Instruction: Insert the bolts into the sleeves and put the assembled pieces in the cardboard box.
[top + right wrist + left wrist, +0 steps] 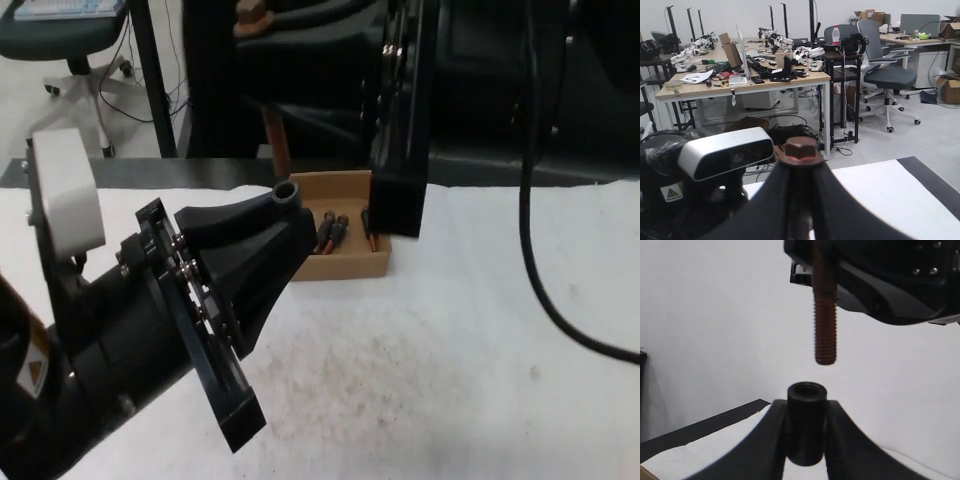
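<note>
White and cloth-covered, our desk [480, 330] carries one cardboard box [345, 266] with at least two assembled pieces [328, 232] lying inside. Our left pincer [806, 450] clamps one black sleeve [807, 405] upright, bore facing up. Our right pincer [801, 167] grips one copper-coloured bolt [824, 325], long axis vertical and threaded tip down, just above the sleeve and not touching it.
</note>
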Available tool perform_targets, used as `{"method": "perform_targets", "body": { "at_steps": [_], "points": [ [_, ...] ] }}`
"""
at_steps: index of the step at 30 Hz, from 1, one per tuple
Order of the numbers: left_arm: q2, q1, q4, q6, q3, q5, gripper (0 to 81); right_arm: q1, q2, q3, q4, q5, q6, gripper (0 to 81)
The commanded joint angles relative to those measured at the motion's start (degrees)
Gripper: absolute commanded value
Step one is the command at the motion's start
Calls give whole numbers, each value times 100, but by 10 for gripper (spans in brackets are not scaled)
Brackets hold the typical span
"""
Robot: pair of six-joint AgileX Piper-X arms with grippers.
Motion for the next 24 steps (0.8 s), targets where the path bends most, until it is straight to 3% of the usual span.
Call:
{"method": "perform_targets", "body": {
  "at_steps": [1,24],
  "points": [
    [-10,15,-102,-34,-57,-14,2,14,32,-26,-22,1,-77,8],
    [-10,15,-492,-34,-57,-18,2,14,29,-26,19,221,-341,8]
  ]
}}
